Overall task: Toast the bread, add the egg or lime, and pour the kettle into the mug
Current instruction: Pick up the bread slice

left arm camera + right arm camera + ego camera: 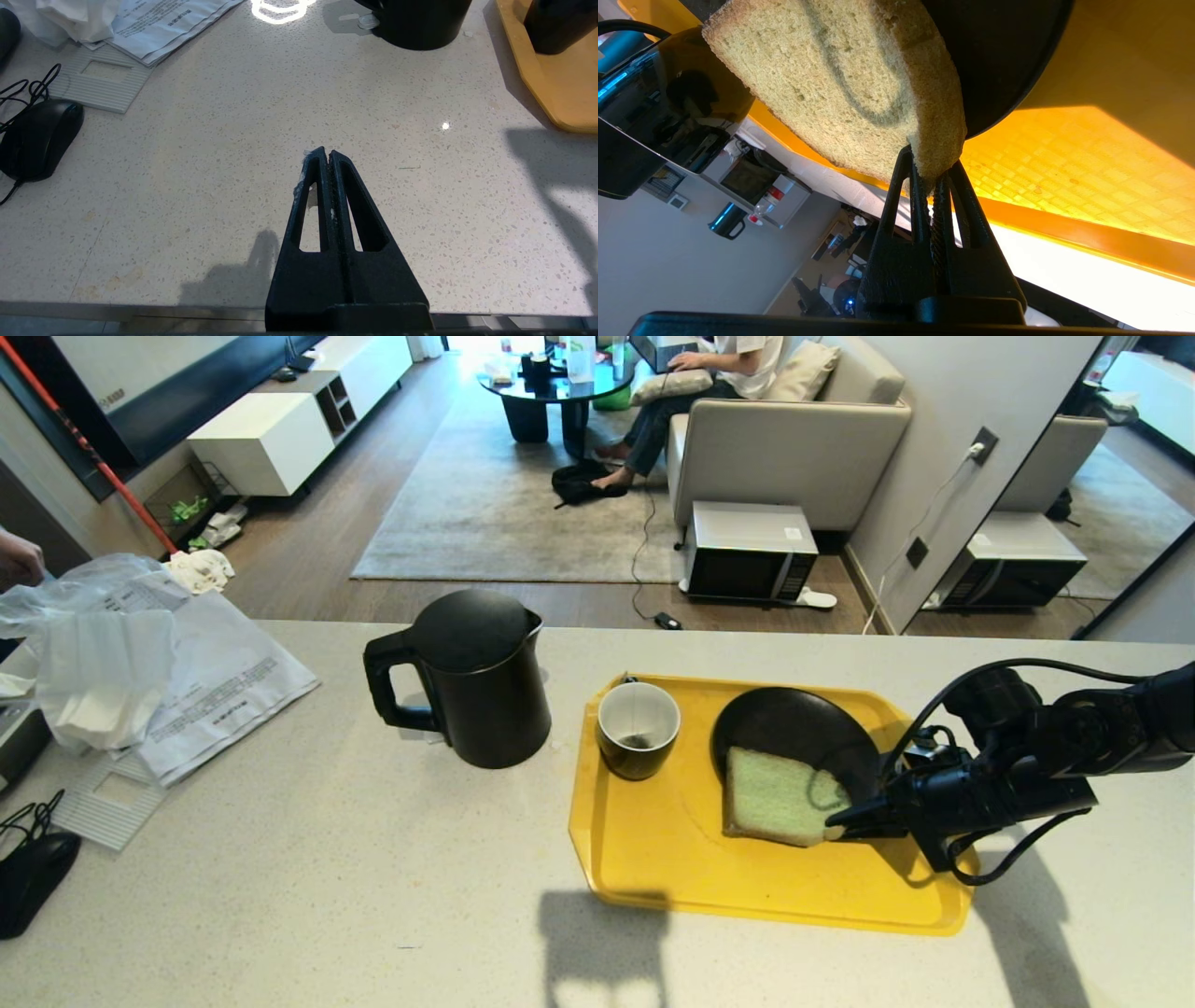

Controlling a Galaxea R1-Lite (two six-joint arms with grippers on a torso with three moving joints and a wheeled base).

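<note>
The right arm reaches in from the right side of the head view, its forearm lying low and nearly level, wrist angled toward the left. The right gripper [834, 823] points leftward with its two fingers [916, 186] pressed close together, pinching a thin edge between their ribbed inner faces. The left gripper [327, 156] hangs parked, out of the head view, its jaws fully closed with the tips touching and nothing between them.
</note>
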